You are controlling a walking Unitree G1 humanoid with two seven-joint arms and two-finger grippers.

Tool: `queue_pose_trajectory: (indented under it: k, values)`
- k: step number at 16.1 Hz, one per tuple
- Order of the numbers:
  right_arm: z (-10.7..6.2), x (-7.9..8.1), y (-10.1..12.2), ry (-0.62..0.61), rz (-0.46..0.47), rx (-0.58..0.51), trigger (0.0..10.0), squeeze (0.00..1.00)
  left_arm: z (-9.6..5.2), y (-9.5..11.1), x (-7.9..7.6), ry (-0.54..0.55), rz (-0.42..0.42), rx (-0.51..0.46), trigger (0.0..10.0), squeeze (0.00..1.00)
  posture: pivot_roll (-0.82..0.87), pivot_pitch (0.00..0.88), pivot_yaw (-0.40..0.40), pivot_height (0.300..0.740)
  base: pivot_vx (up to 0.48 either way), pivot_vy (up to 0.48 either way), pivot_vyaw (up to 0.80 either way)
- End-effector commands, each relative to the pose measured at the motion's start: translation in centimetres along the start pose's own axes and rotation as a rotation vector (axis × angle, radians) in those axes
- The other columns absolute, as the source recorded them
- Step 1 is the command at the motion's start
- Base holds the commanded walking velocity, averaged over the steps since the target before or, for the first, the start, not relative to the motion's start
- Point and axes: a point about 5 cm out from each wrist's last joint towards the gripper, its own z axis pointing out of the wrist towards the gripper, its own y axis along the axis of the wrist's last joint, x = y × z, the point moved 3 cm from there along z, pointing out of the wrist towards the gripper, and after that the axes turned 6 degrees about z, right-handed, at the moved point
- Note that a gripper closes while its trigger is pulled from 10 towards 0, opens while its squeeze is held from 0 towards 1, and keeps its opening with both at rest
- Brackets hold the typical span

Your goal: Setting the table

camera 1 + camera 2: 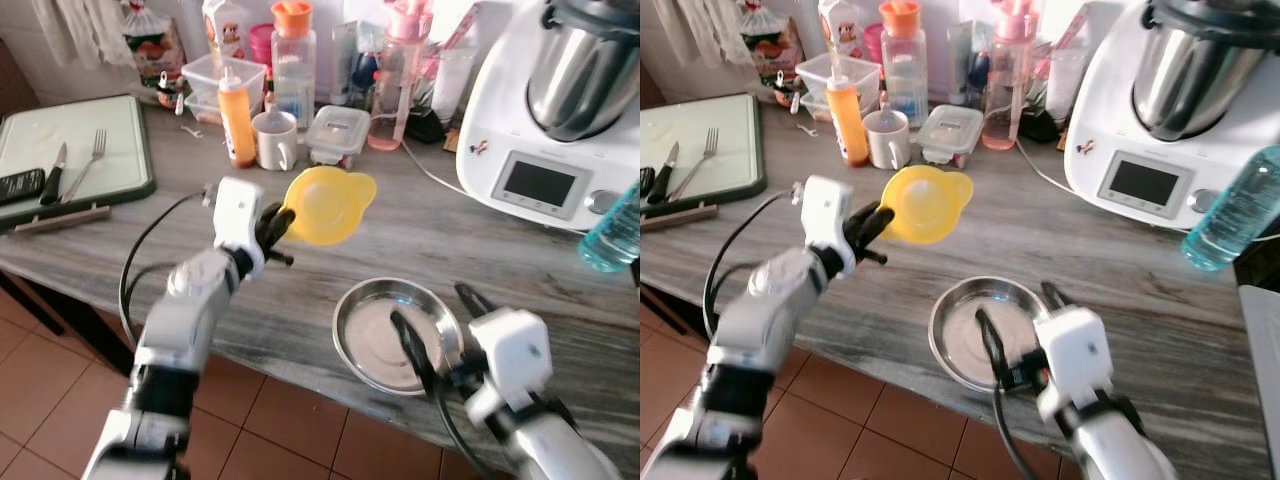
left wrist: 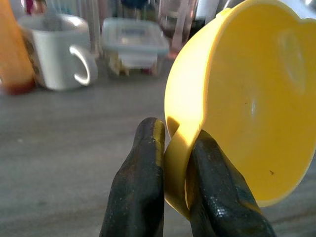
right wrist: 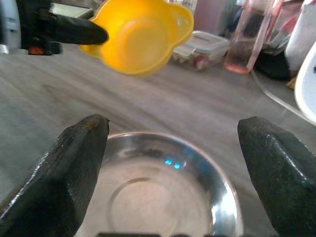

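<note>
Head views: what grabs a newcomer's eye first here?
The yellow bowl, tipped on its side and held in the air above the counter by the left gripper, which pinches its rim. Next, the shiny metal dish near the counter's front edge, with the right gripper open just over it. Behind, the big white kitchen machine stands at the back right.

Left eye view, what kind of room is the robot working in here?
Most likely a home kitchen. A grey wood-grain worktop carries a white cooking machine with a steel jug, a green cutting board with a fork, and a crowd of bottles and food containers at the back.
</note>
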Motion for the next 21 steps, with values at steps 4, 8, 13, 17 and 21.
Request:
queue_pose_trajectory:
  k: [4, 8, 13, 17, 21]
  values:
    - [-2.3, 0.4, 0.1, 0.088, 0.031, 0.056, 10.0, 0.00, 0.4, -1.6, -0.3, -0.105, -0.001, 0.177, 10.0, 0.00, 0.08, 0.122, -0.002, 0.740, 0.000, 0.000, 0.00]
    - [-3.7, -0.7, 0.6, 0.094, -0.003, 0.077, 10.0, 0.00, 0.8, -2.0, -0.1, -0.136, -0.009, 0.263, 10.0, 0.00, 0.05, 0.118, 0.009, 0.740, 0.000, 0.000, 0.00]
    - [-4.9, 0.1, 0.6, 0.197, -0.017, 0.131, 10.0, 0.00, 1.3, -2.1, -0.7, -0.190, -0.024, 0.325, 10.0, 0.00, 0.03, 0.117, 0.019, 0.740, 0.000, 0.000, 0.00]
    - [-5.5, 0.4, 0.2, 0.236, -0.010, 0.175, 10.0, 0.00, 1.2, -2.8, -0.9, -0.221, -0.074, 0.416, 10.0, 0.00, 0.03, 0.120, 0.021, 0.740, 0.000, 0.000, 0.00]
    - [-5.7, 0.8, -0.3, 0.264, -0.018, 0.203, 10.0, 0.00, 0.9, -2.8, -0.7, -0.242, -0.099, 0.485, 10.0, 0.00, 0.03, 0.120, 0.020, 0.740, 0.000, 0.000, 0.00]
